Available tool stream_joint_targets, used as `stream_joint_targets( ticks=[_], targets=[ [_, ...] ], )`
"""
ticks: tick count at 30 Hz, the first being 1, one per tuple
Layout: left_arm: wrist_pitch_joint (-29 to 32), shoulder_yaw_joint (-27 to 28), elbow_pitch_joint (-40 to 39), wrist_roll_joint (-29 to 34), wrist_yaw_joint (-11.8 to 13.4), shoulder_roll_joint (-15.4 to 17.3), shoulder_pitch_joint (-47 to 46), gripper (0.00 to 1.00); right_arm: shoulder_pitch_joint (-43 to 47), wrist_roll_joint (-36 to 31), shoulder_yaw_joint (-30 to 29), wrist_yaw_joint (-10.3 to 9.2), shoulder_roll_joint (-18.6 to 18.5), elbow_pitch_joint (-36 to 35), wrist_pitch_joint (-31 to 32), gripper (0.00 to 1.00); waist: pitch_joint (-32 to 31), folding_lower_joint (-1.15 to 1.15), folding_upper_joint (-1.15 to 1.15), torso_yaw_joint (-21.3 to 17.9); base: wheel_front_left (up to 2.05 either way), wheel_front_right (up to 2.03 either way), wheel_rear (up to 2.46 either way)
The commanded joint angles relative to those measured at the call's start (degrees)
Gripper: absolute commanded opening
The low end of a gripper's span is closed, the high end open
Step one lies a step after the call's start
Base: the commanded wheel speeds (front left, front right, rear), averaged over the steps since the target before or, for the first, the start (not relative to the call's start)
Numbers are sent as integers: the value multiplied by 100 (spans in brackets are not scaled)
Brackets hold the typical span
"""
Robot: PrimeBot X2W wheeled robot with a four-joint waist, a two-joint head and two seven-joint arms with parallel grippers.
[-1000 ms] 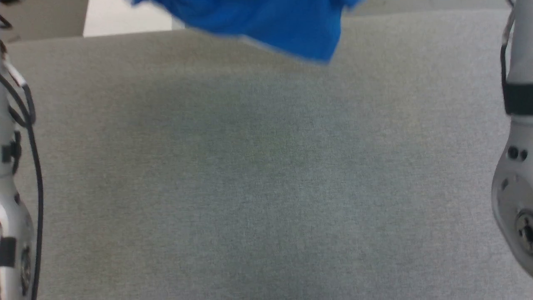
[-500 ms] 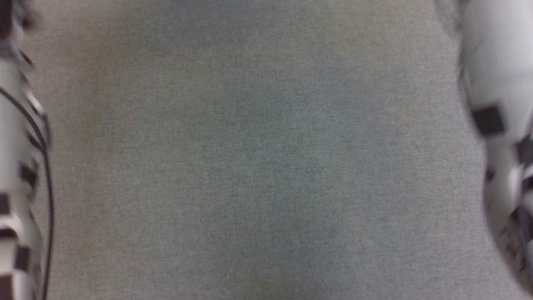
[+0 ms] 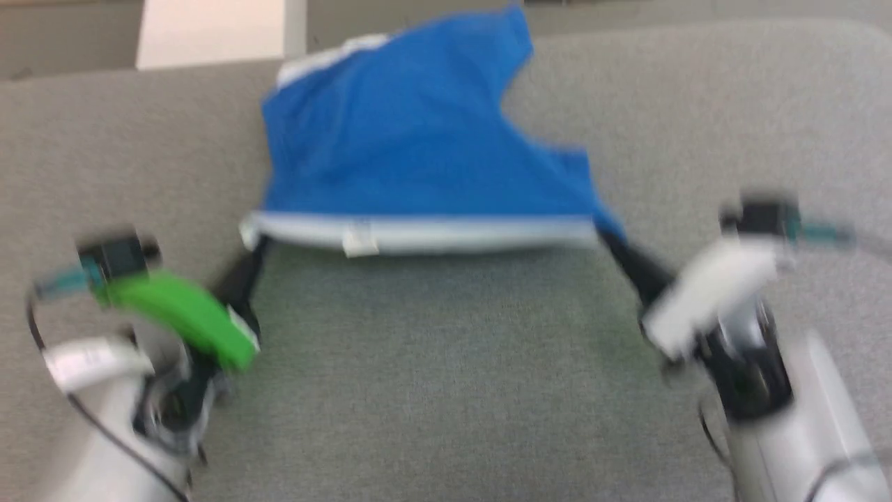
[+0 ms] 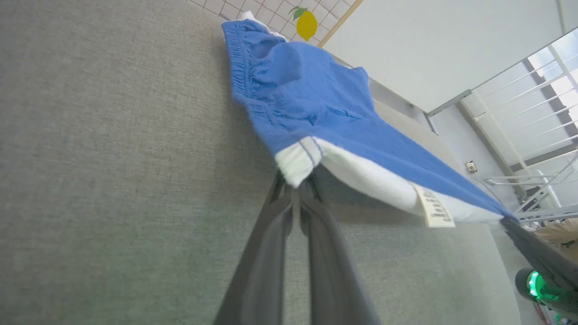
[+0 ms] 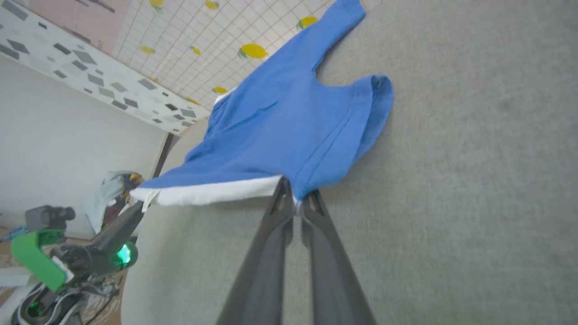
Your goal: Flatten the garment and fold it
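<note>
Bright blue soft athletic shorts (image 3: pixel 418 139): white side stripe stretched betw both grippers, other side trailing on grey fabric tabletop (image 3: pixel 446 390) toward far edge. L gripper (image 3: pixel 256 242) clamped on left waistband corner, R gripper (image 3: pixel 605 236) on leg hem corner. Imo: equal tension, lower both level, drag toward robot so legs lie flat w/o wrinkles.

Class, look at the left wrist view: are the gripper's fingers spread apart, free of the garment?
No, the left gripper is shut on a white corner of the garment.
</note>
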Motion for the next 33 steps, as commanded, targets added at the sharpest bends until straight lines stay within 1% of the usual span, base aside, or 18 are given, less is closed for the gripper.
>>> stream_joint_targets(
  ticks=[1,3,5,8,10,14,16,18,20,22,24,28,33],
  targets=[
    [-79,27,-192,-71,57,-9,349,0,463,-2,-156,-8,-10,-394,200,0,-550,0,0,140,0,0,0],
    [-97,57,-491,-216,187,-69,870,0,1193,71,-350,-8,-7,-960,555,0,-721,0,0,150,0,0,0],
    [-75,73,-807,-288,390,-54,1389,0,1859,103,-454,-8,-5,-1457,965,0,-869,0,0,150,0,0,0],
    [20,65,-1230,-286,744,65,2101,0,2742,197,-609,-8,-4,-2104,1603,0,-1066,0,0,153,0,0,0],
    [120,33,-1452,-215,1002,200,2518,0,3226,286,-742,-8,-4,-2427,2012,0,-1160,0,0,145,0,0,0],
    [343,28,-1935,-256,1416,359,3147,0,3992,483,-946,-8,-4,-2917,2789,0,-1259,0,0,171,0,0,0],
    [435,62,-2166,-355,1543,381,3338,0,4261,588,-1011,-8,-4,-3112,3092,0,-1272,0,0,192,0,0,0],
    [492,104,-2363,-424,1618,408,3440,0,4378,692,-1068,-8,-3,-3318,3239,0,-1265,0,0,213,0,0,0],
    [532,149,-2526,-494,1645,417,3451,0,4285,703,-1152,-8,-3,-3497,3195,0,-1257,0,0,221,0,0,0],
    [594,155,-2625,-492,1642,468,3362,0,3974,619,-1218,-8,-3,-3574,3064,0,-1207,0,0,217,0,0,0],
    [688,121,-2634,-437,1625,536,3151,0,3498,511,-1257,-8,-3,-3491,2913,0,-1123,0,0,220,0,0,0],
    [874,56,-2480,-384,1500,586,2500,0,2302,211,-1235,-8,-3,-2926,2721,0,-875,0,0,233,0,0,0],
    [1129,-44,-2079,-386,1250,577,1566,0,754,-575,-1044,-8,-3,-1931,2368,0,-435,0,0,304,0,0,0]
  ],
)
